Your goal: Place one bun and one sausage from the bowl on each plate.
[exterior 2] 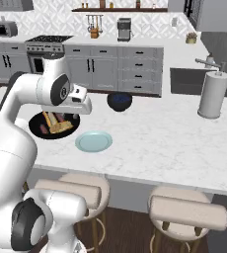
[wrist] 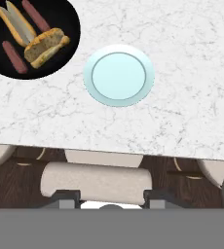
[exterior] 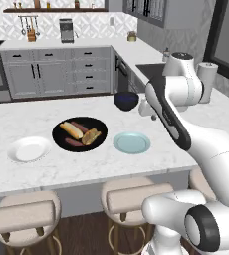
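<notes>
On the marble worktop (exterior: 86, 174) the black bowl (exterior: 79, 133) holds two buns (wrist: 46, 46) and sausages (wrist: 12, 57), flanked by the empty white plate (exterior: 29, 149) and the empty blue-green plate (exterior: 131, 143). Beyond sits a navy bowl (exterior: 126, 100). The hand (wrist: 111, 198) hovers high, apparently spread and holding nothing. It should descend over one bun, fingers straddling its narrow width.
</notes>
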